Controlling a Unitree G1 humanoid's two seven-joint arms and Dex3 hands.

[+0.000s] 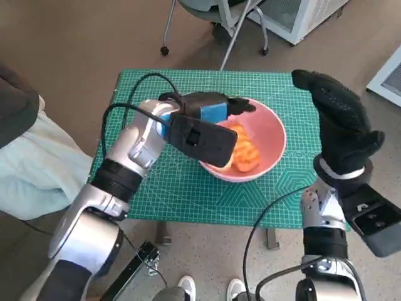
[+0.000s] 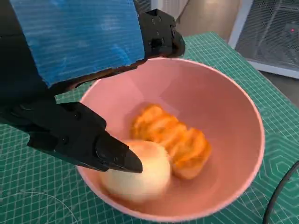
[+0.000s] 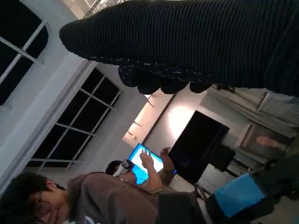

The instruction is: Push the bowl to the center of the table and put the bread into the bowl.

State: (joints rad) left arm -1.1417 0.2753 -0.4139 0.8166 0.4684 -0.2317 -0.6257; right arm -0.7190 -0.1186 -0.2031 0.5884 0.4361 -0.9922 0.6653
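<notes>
Green-matted table (image 1: 188,200), pink bowl (image 1: 272,135) near its middle, pale bread (image 2: 140,175) inside beside an orange pastry (image 2: 180,140), left hand (image 1: 210,113) fingers (image 2: 84,137) spread open just above the bread, right hand (image 1: 341,122) raised over the table's right edge, its grip unreadable.

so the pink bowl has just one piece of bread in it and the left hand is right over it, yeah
Not quite: the pink bowl holds two pieces, a pale round bun and an orange bread beside it. The left wrist view shows both. The left hand is over the bowl, as you say.
</notes>
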